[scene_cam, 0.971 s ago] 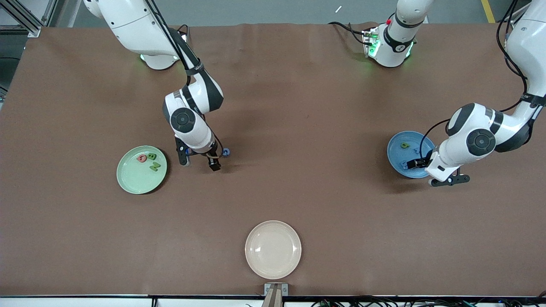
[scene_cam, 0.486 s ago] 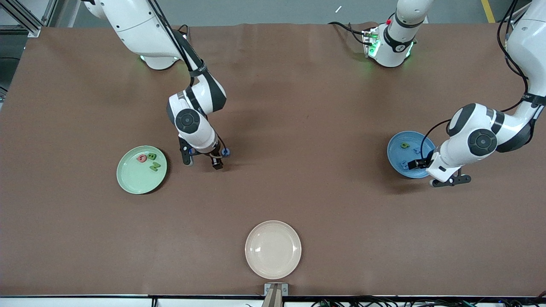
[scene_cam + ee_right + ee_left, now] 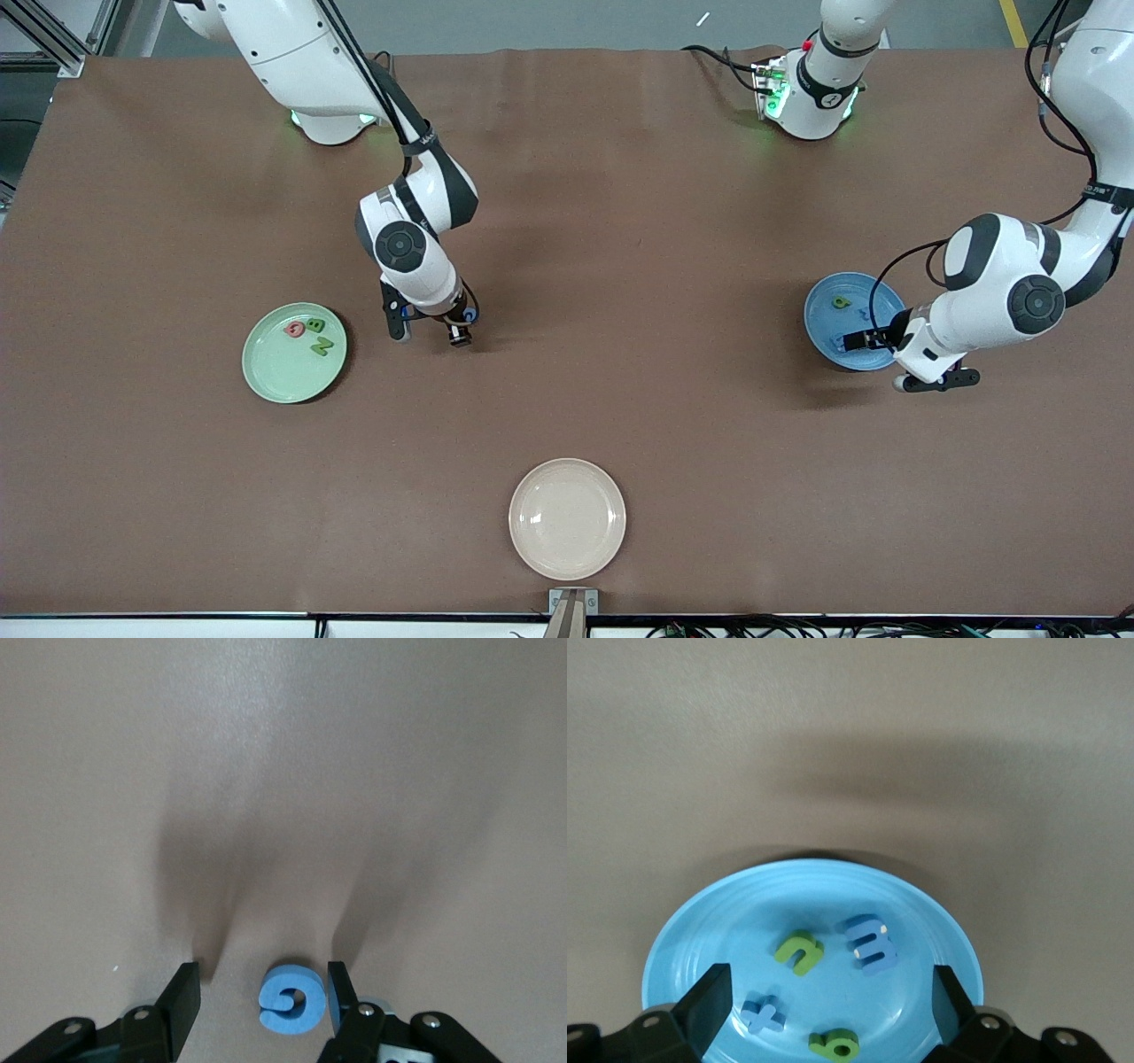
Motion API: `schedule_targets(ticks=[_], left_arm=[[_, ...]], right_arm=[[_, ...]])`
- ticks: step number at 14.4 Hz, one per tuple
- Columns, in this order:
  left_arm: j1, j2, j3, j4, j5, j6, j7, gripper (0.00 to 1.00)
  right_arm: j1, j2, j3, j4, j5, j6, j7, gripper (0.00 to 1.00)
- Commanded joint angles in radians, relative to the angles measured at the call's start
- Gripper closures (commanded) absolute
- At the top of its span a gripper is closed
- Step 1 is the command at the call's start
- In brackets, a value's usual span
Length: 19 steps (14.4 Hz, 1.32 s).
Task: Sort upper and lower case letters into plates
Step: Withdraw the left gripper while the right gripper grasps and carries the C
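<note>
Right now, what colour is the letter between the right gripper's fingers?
Blue: the foam letter on the table; clearest in the right wrist view.

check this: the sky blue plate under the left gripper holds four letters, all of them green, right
Not quite. The left wrist view shows the sky blue plate under the left gripper holding four letters, but only two are green; the other two are blue.

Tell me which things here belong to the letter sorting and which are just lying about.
Part of the job:
- blue letter on the table, between the right tool's fingers
- green plate with three letters
- blue plate with four letters, under the open left tool

Lying about:
- cream plate, nearest the front camera
</note>
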Motion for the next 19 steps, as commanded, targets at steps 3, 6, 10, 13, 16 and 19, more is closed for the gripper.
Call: schedule_targets(ticks=[3,6,10,13,16,19], left_arm=[[-0.398,-0.173,0.381,-0.016,-0.263,-0.024,0.163,0.01],[-0.577,-0.207,0.538,-0.022,-0.330,-0.044,0.184,0.01],[-0.663,-0.227,0.604,-0.027,-0.385,-0.046,0.185,0.01],[-0.742,-0.230,0.680,-0.028,-0.429,-0.046,0.197,0.01],[-0.816,-0.247,0.773,-0.045,-0.445,-0.046,0.234,0.01],[-0.821,-0.245,0.774,-0.045,-0.463,-0.046,0.236,0.01]], right_arm=[[0.023,0.006,-0.006,0.003,-0.001,0.006,0.032,0.36],[0.035,0.008,-0.007,-0.001,-0.003,0.004,0.032,0.36],[0.031,0.020,-0.007,-0.003,-0.003,0.004,0.032,0.42],[0.023,0.020,-0.007,-0.003,-0.003,0.001,0.032,0.67],[0.018,0.020,-0.007,-0.003,-0.003,-0.005,0.030,0.95],[-0.020,-0.004,-0.015,0.000,-0.013,-0.043,-0.014,1.00]])
